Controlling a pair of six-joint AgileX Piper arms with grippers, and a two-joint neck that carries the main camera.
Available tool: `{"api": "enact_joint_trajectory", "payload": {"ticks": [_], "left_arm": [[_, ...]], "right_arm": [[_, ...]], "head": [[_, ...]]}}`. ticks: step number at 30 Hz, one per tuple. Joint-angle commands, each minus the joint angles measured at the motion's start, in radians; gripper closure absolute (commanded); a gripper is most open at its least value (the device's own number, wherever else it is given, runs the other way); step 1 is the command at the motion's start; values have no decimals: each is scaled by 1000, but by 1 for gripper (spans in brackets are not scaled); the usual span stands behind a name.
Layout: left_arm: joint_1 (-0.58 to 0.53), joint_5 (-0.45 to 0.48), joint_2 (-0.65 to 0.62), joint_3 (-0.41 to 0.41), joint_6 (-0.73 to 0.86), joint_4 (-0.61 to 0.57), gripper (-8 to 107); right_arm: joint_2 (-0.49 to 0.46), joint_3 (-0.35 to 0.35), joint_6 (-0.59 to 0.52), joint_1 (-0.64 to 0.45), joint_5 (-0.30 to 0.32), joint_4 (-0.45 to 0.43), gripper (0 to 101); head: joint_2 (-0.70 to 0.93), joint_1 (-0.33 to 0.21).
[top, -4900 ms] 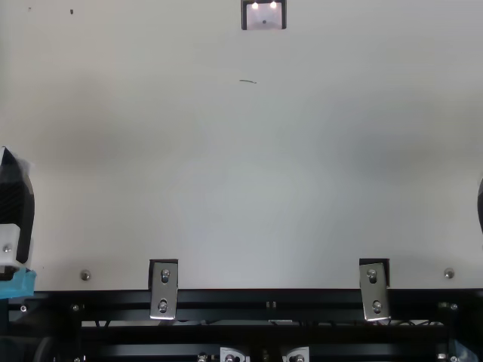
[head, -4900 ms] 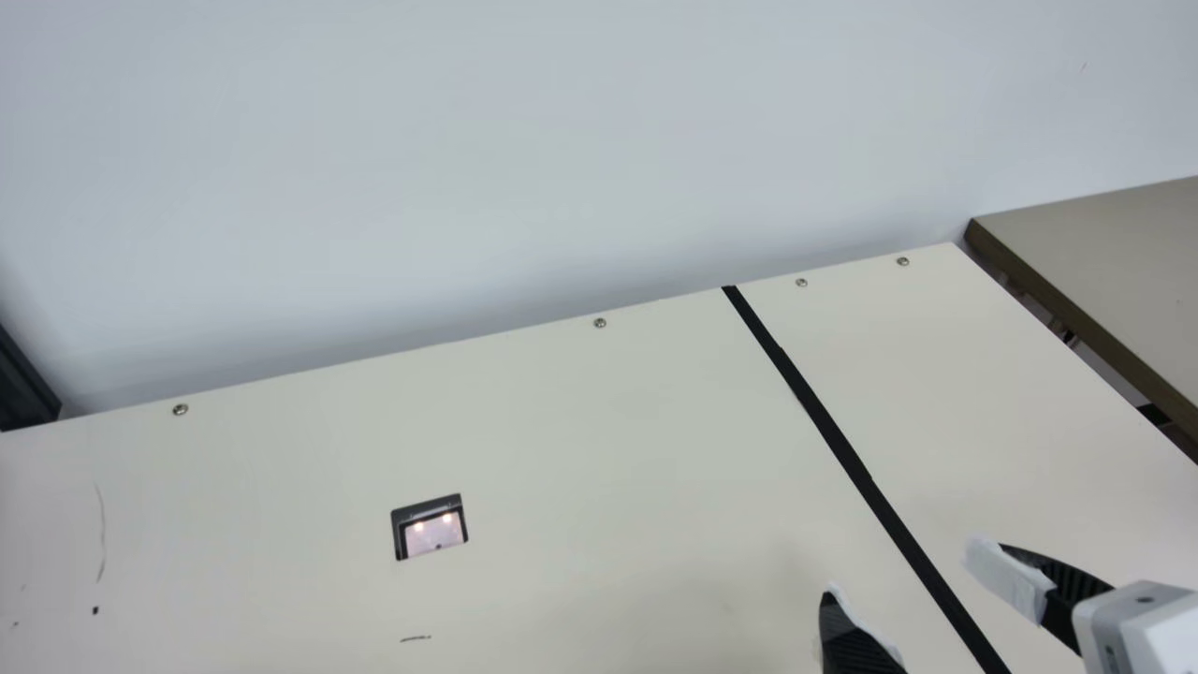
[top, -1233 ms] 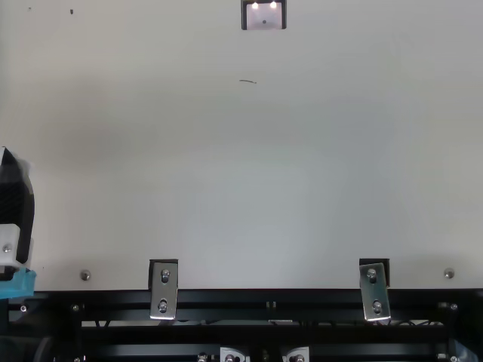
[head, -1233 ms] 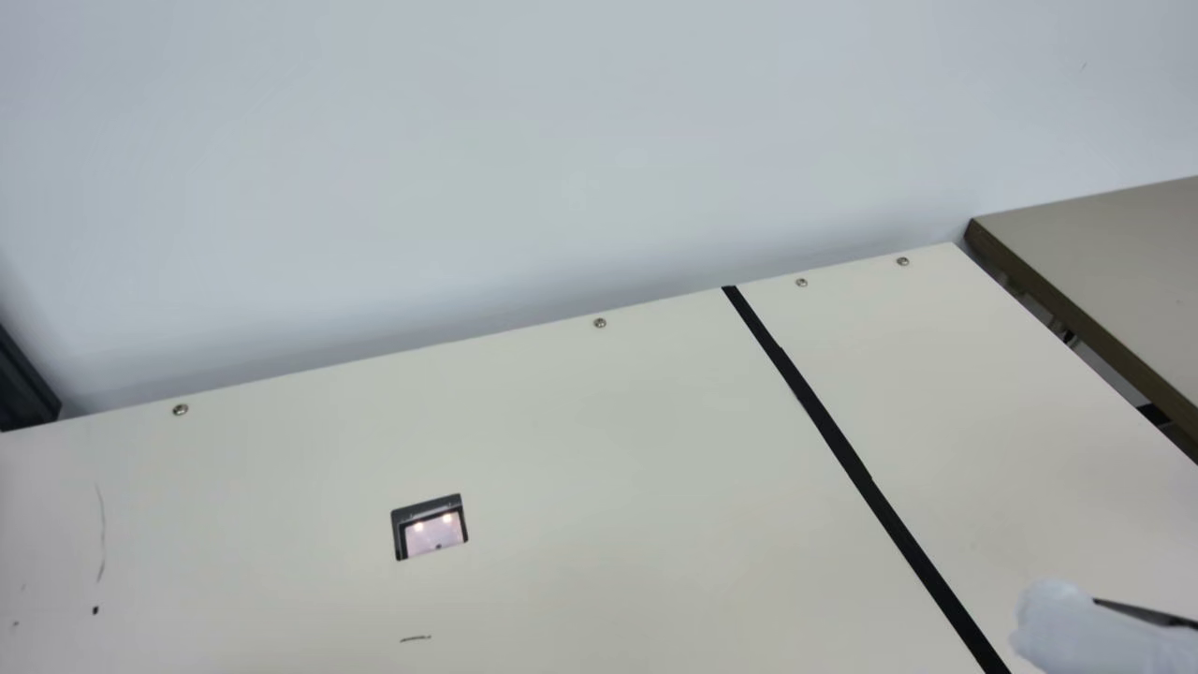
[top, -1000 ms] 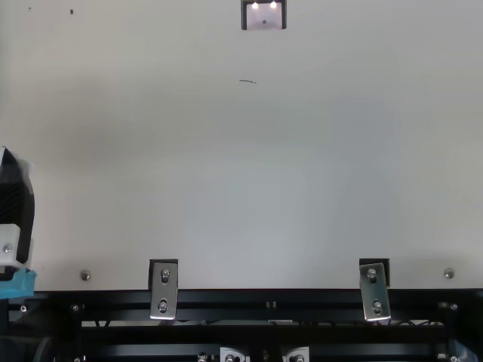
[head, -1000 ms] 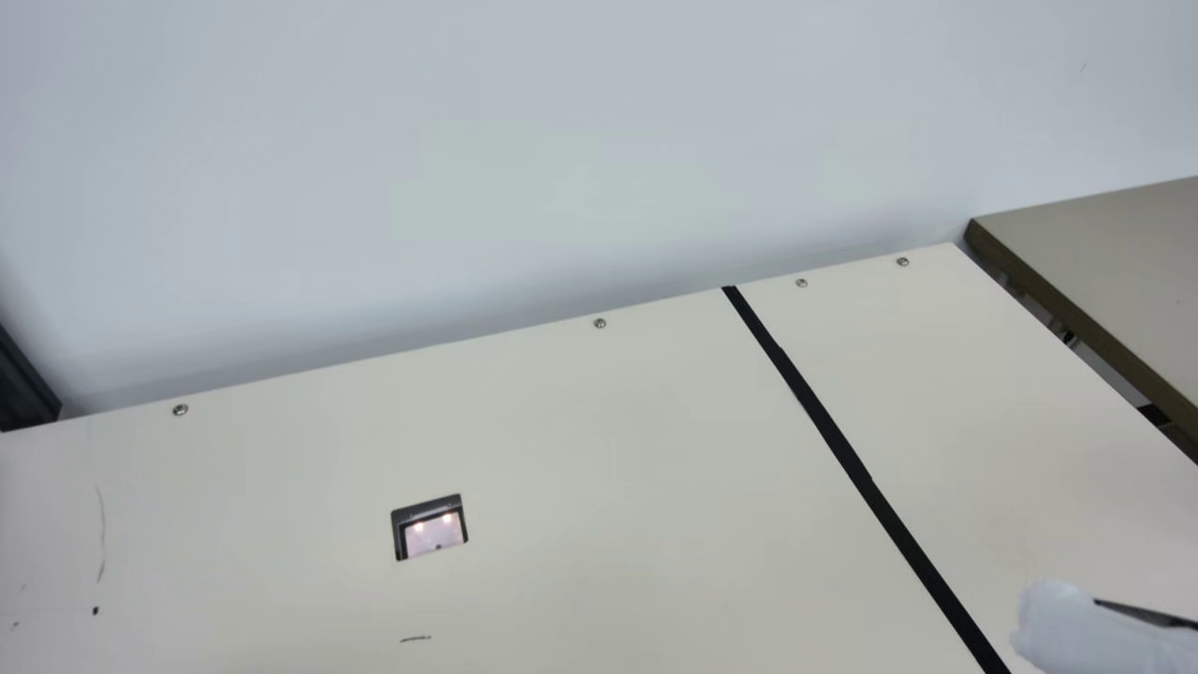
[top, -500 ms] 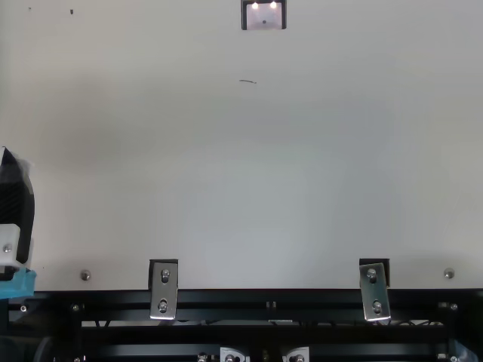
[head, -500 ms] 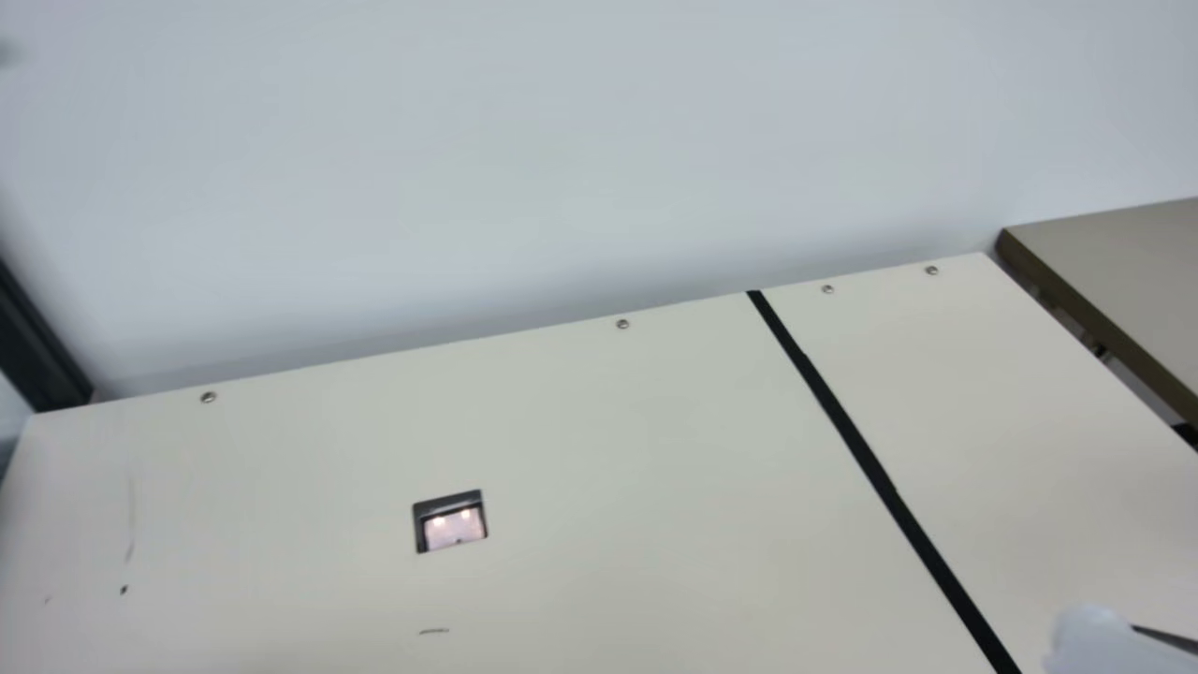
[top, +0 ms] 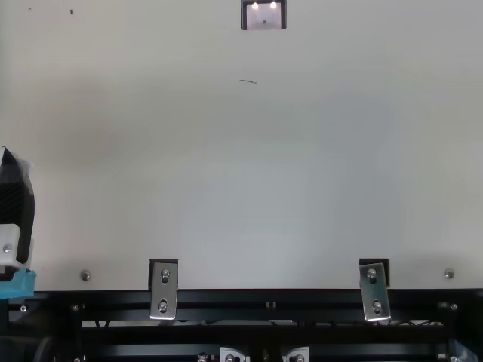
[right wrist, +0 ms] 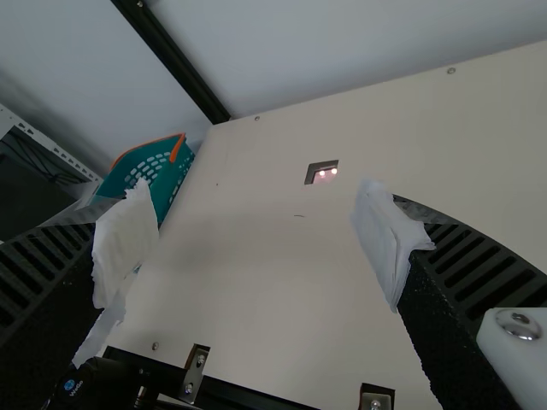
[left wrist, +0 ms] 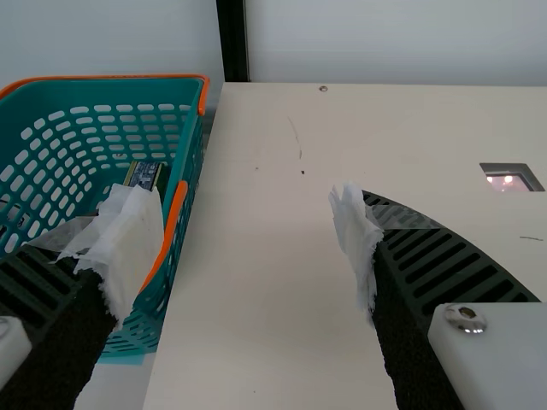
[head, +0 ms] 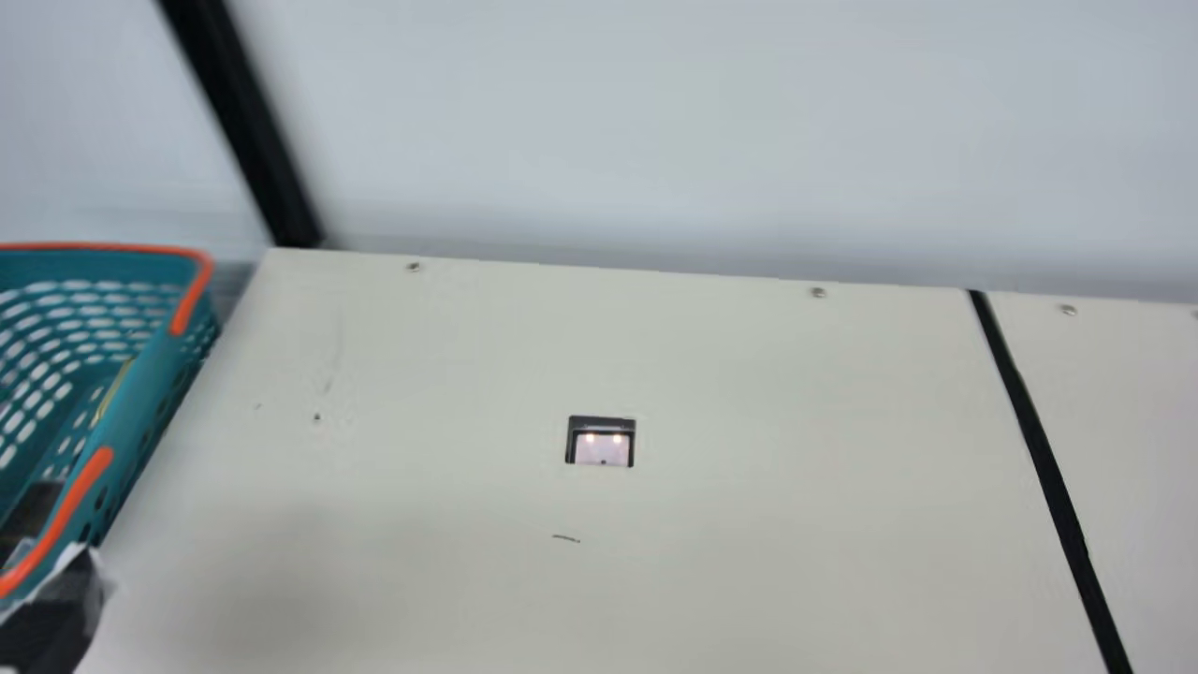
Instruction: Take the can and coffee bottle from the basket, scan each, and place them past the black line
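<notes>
Across the cream table (head: 749, 562), main view, the black line (head: 1046, 468) runs between three and four o'clock; the teal basket (head: 154, 398) at nine holds a dark-and-gold item (left wrist: 147, 175). Left gripper (top: 15, 200), nine o'clock from above, and right gripper (right wrist: 258, 213) both have fingers apart.

The robot's left hand (top: 16, 204), at the left edge of the top view, holds its black ribbed fingers (left wrist: 440, 256) wide apart, torn white wrapping (left wrist: 355, 239) at their tips; in its own wrist view, the right hand (right wrist: 252, 226) spreads a matching pair, likewise wrapped in white
</notes>
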Motion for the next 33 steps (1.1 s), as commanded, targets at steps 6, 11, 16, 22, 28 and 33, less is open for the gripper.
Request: {"api": "enact_joint_trajectory", "payload": {"ticks": [6, 11, 16, 22, 28, 33], "left_arm": [[0, 0, 0, 0, 0, 0, 9], [0, 0, 0, 0, 0, 0, 9], [0, 0, 0, 0, 0, 0, 9], [0, 0, 0, 0, 0, 0, 9], [0, 0, 0, 0, 0, 0, 9], [0, 0, 0, 0, 0, 0, 9]], "right_arm": [[0, 0, 0, 0, 0, 0, 0], [0, 0, 0, 0, 0, 0, 0], [0, 0, 0, 0, 0, 0, 0], [0, 0, 0, 0, 0, 0, 0], [0, 0, 0, 0, 0, 0, 0], [0, 0, 0, 0, 0, 0, 0]], "head": [[210, -55], [368, -101], [519, -117], [640, -122], [640, -122], [640, -122]]}}
